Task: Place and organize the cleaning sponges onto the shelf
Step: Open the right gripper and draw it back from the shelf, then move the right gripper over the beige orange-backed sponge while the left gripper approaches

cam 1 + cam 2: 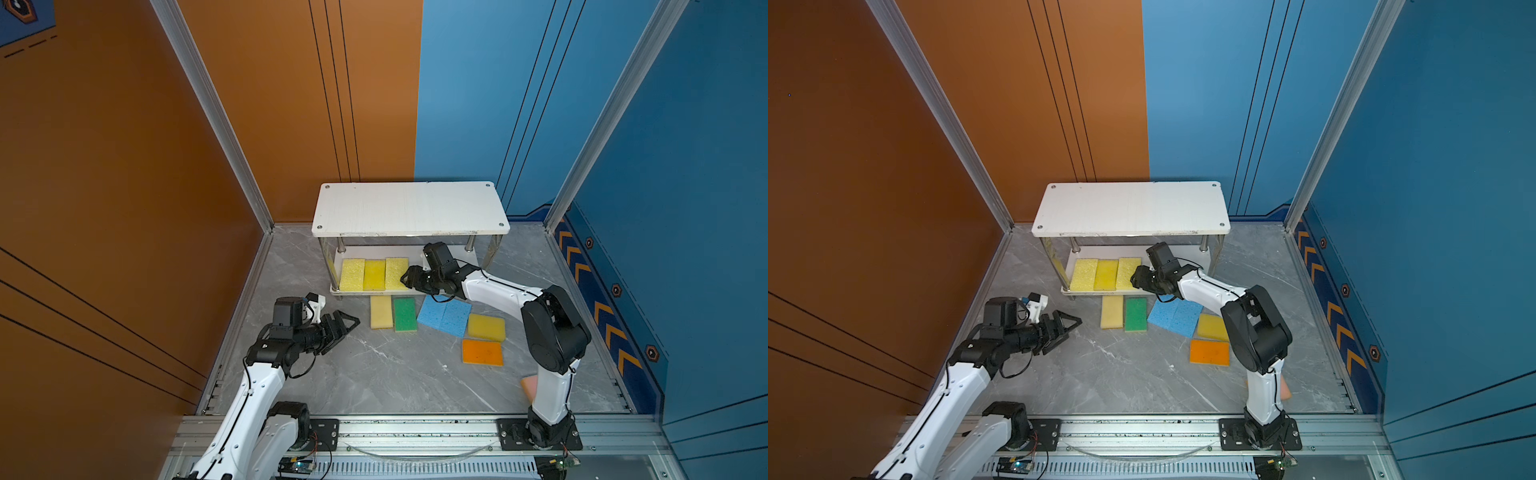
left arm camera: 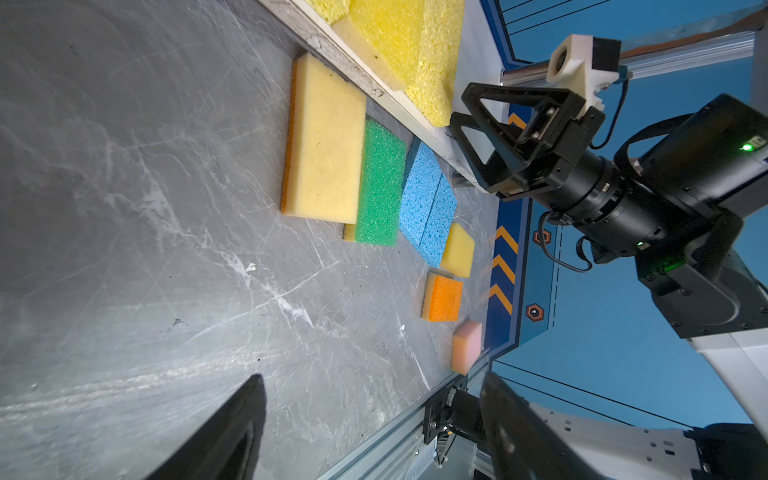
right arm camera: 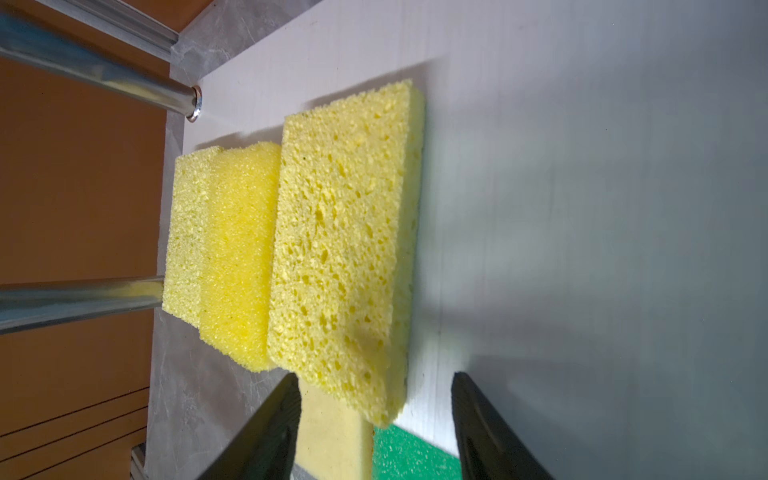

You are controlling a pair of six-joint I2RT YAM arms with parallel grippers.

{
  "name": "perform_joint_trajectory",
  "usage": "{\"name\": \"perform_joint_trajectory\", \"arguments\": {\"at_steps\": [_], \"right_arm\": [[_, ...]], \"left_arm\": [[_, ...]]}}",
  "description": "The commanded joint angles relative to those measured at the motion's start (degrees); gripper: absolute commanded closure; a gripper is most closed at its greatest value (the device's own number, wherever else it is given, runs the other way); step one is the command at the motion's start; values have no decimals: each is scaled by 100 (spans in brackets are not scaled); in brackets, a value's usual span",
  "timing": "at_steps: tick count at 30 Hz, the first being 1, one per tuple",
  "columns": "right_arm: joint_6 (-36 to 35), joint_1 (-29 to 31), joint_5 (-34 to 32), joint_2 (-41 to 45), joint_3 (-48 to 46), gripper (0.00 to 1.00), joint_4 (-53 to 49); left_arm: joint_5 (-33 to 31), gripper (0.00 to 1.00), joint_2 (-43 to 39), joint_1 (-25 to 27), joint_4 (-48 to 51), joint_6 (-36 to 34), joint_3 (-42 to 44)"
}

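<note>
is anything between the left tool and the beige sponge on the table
Nothing visible does. Only bare table lies between the open left tool and the beige sponge; the green sponge sits on its far side.

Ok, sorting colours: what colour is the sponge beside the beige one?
Green sponge, clearest in left wrist view.

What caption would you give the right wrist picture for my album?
Three yellow sponges lie side by side on the shelf's lower board, right gripper open at the nearest one's end.
</note>
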State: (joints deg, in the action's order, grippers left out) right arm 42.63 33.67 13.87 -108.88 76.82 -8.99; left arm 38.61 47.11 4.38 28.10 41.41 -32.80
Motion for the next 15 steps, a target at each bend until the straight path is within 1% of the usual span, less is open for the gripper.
{"name": "perform_joint_trajectory", "arguments": {"at_steps": [1,3,4,10,15], "right_arm": [[-185,-14,-278,337,-164,36,-291],[-214,19,-305,433,-242,30,-296],[-232,44,-322,483,-273,29,-295],[-303,248,-453,831,-553,28,-289],[-311,407,-490,1147,-832,28,-261]], "left_arm": [[-304,19,84,268,-55,-79,92],[-427,19,169,436,-222,-5,152],[-480,19,219,511,-317,31,188],[-723,19,642,861,-707,91,256],[-836,19,1022,1002,-1005,74,316]]}}
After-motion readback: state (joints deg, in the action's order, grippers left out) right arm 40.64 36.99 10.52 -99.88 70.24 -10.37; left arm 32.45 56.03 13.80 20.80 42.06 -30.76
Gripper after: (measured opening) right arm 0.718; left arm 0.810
